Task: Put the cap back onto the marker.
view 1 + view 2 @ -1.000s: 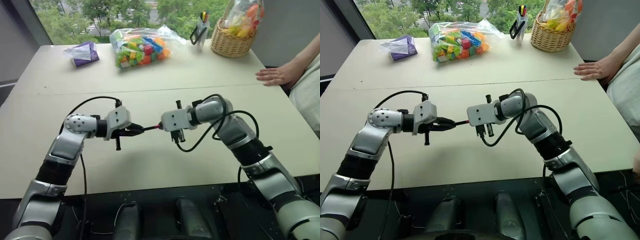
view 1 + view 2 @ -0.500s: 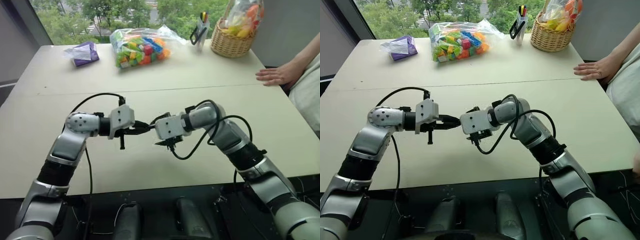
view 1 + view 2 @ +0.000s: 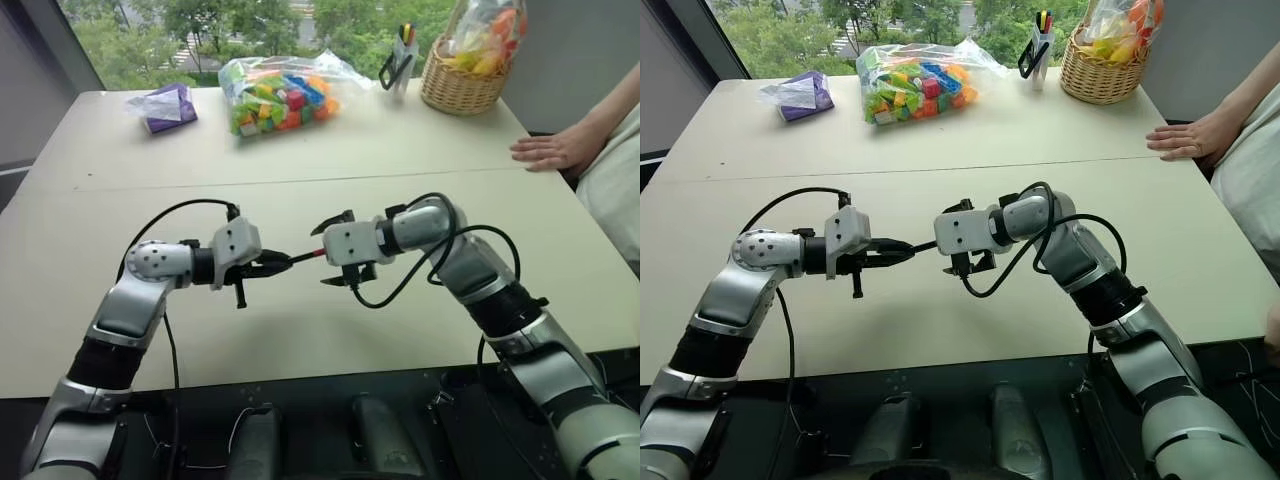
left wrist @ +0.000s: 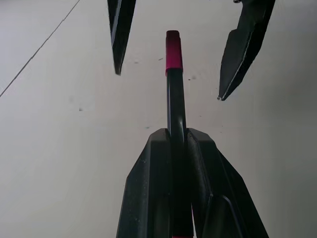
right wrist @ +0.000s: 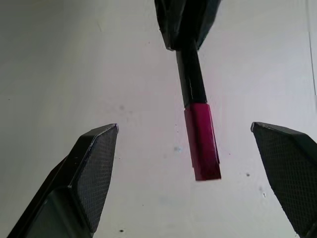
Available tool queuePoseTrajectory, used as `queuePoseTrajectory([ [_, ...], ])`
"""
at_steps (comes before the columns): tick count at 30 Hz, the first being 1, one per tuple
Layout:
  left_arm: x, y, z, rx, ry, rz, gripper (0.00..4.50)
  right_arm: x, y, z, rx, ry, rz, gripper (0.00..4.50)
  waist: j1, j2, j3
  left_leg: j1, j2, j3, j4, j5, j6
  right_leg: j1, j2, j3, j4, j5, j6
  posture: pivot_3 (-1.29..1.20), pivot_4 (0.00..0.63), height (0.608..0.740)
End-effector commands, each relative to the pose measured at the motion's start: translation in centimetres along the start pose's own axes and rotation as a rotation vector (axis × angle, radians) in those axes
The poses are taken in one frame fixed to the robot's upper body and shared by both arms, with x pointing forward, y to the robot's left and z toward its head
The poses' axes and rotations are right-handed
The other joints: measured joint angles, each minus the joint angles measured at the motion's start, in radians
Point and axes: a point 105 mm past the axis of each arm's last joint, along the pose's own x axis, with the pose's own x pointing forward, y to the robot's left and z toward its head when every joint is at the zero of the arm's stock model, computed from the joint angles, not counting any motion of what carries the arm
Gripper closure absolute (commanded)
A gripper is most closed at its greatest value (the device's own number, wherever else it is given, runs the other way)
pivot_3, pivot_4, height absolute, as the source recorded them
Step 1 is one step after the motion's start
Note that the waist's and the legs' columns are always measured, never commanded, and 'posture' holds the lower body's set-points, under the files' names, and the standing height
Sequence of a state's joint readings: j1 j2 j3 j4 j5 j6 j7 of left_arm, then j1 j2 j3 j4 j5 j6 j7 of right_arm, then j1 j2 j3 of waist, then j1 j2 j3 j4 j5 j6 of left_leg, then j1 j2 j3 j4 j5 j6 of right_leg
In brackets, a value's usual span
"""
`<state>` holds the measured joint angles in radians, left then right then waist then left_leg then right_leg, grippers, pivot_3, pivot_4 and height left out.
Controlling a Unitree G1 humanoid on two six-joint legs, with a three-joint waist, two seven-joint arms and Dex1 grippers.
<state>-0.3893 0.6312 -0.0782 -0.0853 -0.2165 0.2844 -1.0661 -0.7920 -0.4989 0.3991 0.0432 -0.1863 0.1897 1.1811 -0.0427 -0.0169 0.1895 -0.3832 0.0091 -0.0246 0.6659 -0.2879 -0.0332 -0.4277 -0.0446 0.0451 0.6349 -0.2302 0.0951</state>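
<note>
Gripping one marker [image 4: 176, 106] with one cap [image 5: 201, 141]: left claw [image 3: 268, 265]; right claw [image 5: 193, 168] spread.

A bag of blocks [image 3: 282, 92], wicker basket [image 3: 460, 88] and purple packet [image 3: 168, 106] on the table [image 3: 330, 150].

On the table [image 3: 300, 340], the left gripper [image 3: 283, 263] is at the left and the right gripper [image 3: 333, 250] at the right, facing each other above the near half. The marker [image 3: 300, 258] lies between them, the cap [image 5: 202, 142] on its end. Behind stand a bag of blocks [image 3: 280, 92], a basket [image 3: 460, 90] at the far right and a pouch [image 3: 167, 106] at the far left. A person's hand [image 3: 548, 152] rests on the right edge.
</note>
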Motion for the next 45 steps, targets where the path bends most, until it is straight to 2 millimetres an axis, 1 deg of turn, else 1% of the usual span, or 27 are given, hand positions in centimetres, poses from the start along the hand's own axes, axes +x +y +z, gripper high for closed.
queuePoseTrajectory([
  [1,-1.9,1.6,0.8,-0.031,-0.022,0.160,4.50,-1.8,-0.8,0.1,0.061,-0.037,-0.083,0.07,0.001,0.000,0.000,0.000,0.000,0.000,0.000,0.000,0.000,0.000,0.000,0.000,0.000,0.000,0.000,0.00,0.150,0.740],
  [5,-4.3,3.2,0.1,-0.089,0.011,0.384,4.50,-2.8,-0.1,-1.1,0.138,-0.027,-0.112,0.07,0.003,0.000,0.000,0.000,0.000,-0.001,0.000,0.000,0.000,0.000,-0.001,0.000,0.000,0.000,0.000,0.00,0.150,0.740],
  [11,-7.7,3.9,-1.2,-0.160,0.084,0.678,4.50,-3.0,0.8,-1.6,0.206,-0.031,-0.135,0.07,0.000,0.000,0.000,0.000,0.000,-0.003,0.000,0.000,0.000,0.000,0.000,0.000,0.000,0.000,0.000,0.00,0.150,0.740],
  [14,-9.6,3.7,-1.8,-0.221,0.110,0.835,4.50,-3.0,1.1,-1.6,0.235,-0.041,-0.139,0.07,0.001,0.000,0.000,0.000,0.000,-0.004,0.000,0.000,0.000,0.000,0.000,0.000,0.000,0.000,0.000,0.00,0.150,0.740],
  [15,-9.9,3.6,-1.9,-0.232,0.118,0.863,4.50,-3.0,1.2,-1.6,0.241,-0.043,-0.141,0.07,0.001,0.000,0.000,0.000,0.000,-0.004,0.000,0.000,0.000,0.000,-0.001,0.000,0.000,0.000,0.000,0.00,0.150,0.740],
  [18,-11.7,2.8,-3.2,-0.314,0.155,0.993,4.50,-3.4,0.6,-1.5,0.280,-0.069,-0.176,0.07,0.002,0.000,0.000,0.000,0.000,-0.004,0.000,0.000,0.000,0.000,-0.001,0.000,0.000,0.000,0.000,0.00,0.150,0.740],
  [20,-12.4,2.4,-4.0,-0.362,0.173,1.055,4.50,-3.8,0.2,-1.4,0.302,-0.085,-0.196,0.07,0.003,0.000,0.000,0.000,0.000,-0.004,0.000,0.000,0.000,0.000,-0.001,0.000,0.000,0.000,0.000,0.00,0.150,0.740],
  [24,-12.8,2.0,-5.1,-0.441,0.200,1.116,4.50,-4.5,-0.5,-1.4,0.322,-0.093,-0.223,0.07,0.008,-0.001,-0.001,0.000,0.000,-0.004,0.000,0.000,0.000,0.001,-0.001,-0.001,0.000,0.000,0.000,0.00,0.150,0.740],
  [26,-12.7,1.8,-6.1,-0.501,0.215,1.128,4.50,-4.8,-0.7,-1.5,0.323,-0.089,-0.233,0.07,0.008,-0.001,-0.001,0.000,0.000,-0.004,0.000,0.000,0.000,0.001,-0.001,-0.001,0.000,0.000,0.000,0.00,0.150,0.740],
  [31,-11.6,1.7,-7.7,-0.588,0.235,1.095,4.50,-5.2,-0.9,-1.4,0.315,-0.086,-0.248,0.07,0.008,-0.001,-0.001,0.000,0.000,-0.003,0.000,0.000,0.000,0.001,-0.001,-0.001,0.000,0.000,0.000,0.00,0.150,0.740],
  [37,-11.1,2.2,-8.3,-0.593,0.253,1.085,4.50,-5.6,-0.9,-1.4,0.314,-0.078,-0.263,0.07,0.007,-0.001,-0.001,0.000,0.000,-0.003,0.000,0.000,0.000,0.001,-0.001,-0.001,-0.001,0.000,0.000,0.00,0.150,0.740],
  [41,-10.6,2.4,-9.4,-0.607,0.289,1.079,4.50,-5.9,-0.6,-1.5,0.314,-0.064,-0.276,0.07,0.008,-0.001,-0.001,0.000,0.000,-0.003,0.000,0.000,0.000,0.001,-0.001,-0.001,-0.001,0.000,0.000,0.00,0.150,0.740],
  [45,-10.4,2.4,-9.8,-0.611,0.293,1.073,4.50,-6.1,-0.5,-1.6,0.316,-0.056,-0.284,0.07,0.015,-0.001,-0.001,0.000,-0.001,-0.003,0.000,0.000,0.000,0.001,-0.002,-0.001,-0.001,0.000,0.000,0.00,0.150,0.740],
])
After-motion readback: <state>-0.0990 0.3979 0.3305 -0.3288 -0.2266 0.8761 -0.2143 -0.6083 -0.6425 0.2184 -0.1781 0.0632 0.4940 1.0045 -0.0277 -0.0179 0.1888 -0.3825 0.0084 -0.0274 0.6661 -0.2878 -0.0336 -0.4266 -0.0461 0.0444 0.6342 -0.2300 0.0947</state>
